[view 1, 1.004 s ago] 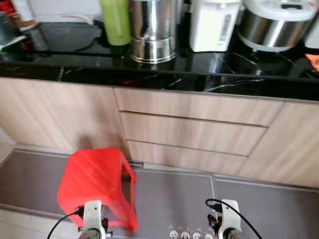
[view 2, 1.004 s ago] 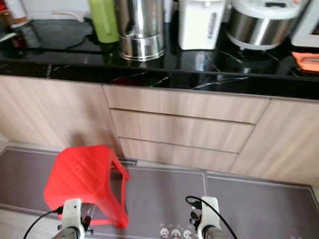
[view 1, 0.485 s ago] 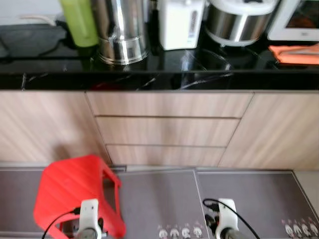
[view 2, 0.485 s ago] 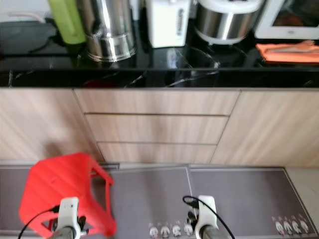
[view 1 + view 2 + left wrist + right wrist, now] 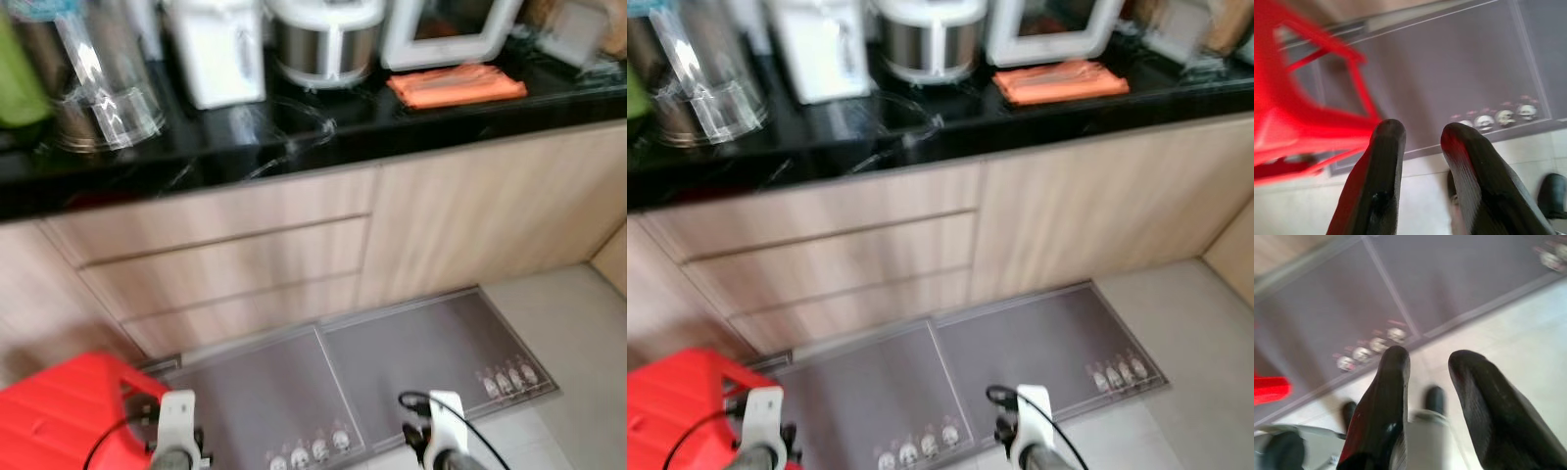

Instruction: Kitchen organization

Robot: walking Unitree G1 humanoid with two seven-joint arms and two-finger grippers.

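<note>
lettering unreadable — orange cloth (image 5: 456, 85) beside white appliance (image 5: 217, 49).

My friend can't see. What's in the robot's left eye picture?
A black kitchen counter runs over wooden drawers, holding a white kettle, a rice cooker and an orange cloth. Grey mats lie on the floor, with a red stool at the robot's left. The picture is blurry.
</note>
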